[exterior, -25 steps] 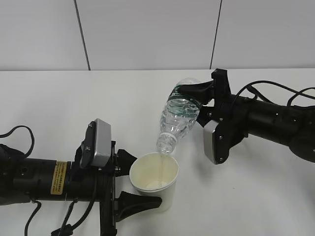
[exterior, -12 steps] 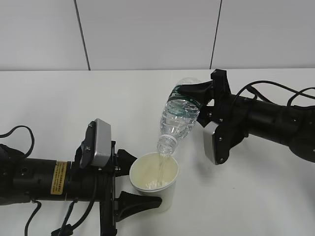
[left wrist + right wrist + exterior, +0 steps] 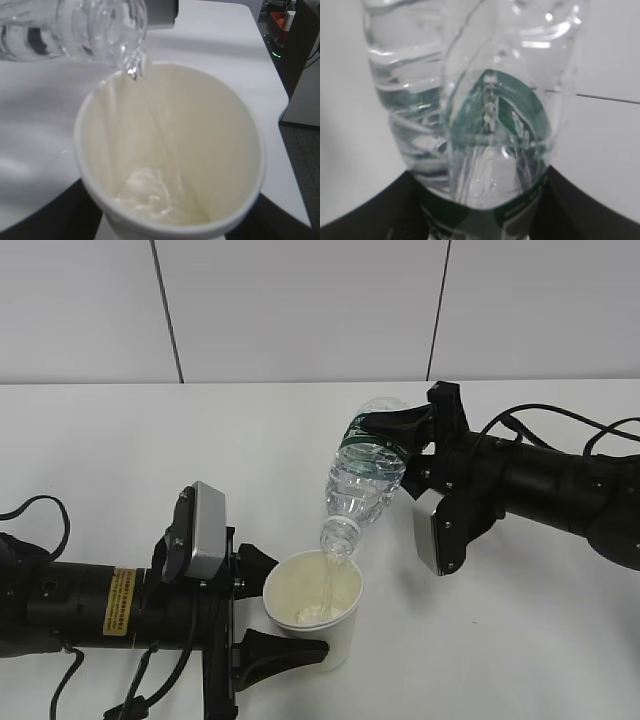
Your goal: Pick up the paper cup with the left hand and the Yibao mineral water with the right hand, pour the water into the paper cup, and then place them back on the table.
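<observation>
Exterior view: left end effector (image 3: pixel 268 608) grips paper cup (image 3: pixel 313 606) (upright).

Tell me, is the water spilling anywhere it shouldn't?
No, nothing looks wrong. The Yibao mineral water is tipped on purpose, and its stream falls inside the paper cup. No puddle shows on the table.

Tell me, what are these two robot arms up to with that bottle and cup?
They are pouring a drink. The right gripper holds a small Yibao mineral water bottle tipped neck-down, and a thin stream of water runs into the paper cup held by the left gripper above the white table. The left wrist view shows only a little water pooled at the bottom of the cup, and the bottle has plenty left.
</observation>
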